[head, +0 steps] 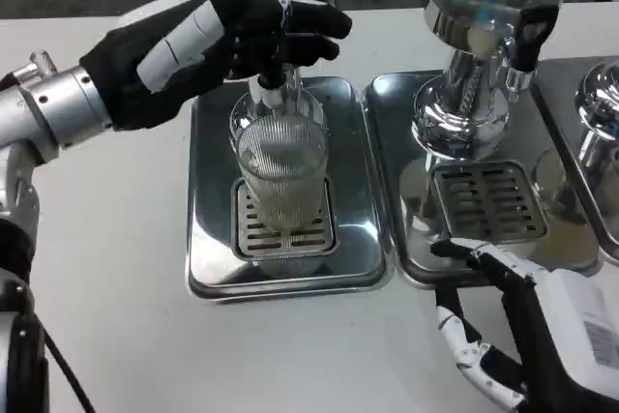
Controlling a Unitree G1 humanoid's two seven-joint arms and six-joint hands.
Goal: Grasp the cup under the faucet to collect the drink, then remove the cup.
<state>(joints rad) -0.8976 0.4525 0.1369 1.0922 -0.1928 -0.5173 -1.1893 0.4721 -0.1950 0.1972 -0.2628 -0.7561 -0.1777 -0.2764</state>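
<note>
Left hand (208,41) hides the faucet (276,79), fingers open over its lever. The ribbed cup (282,176) stands upright on the drip tray (208,239). Right hand (527,336), cut off, hovers open over the desk (106,239).

second dispenser (479,55): on right drip tray (387,171) | third dispenser (600,103): far right | white table (116,239)

The cup (282,173) stands on the grate (286,224) of the left drip tray (208,239), under the faucet (274,79). The left hand (208,41) is over the faucet, at the cup's 11 o'clock. At the cup's 3 o'clock, just beside the first tray, sits a second drip tray (392,142) with its own dispenser (479,36) at its rear. The right hand (527,331) hovers over the desk (116,239) at that tray's 5 o'clock, fingers (464,253) over its front rim.
</note>
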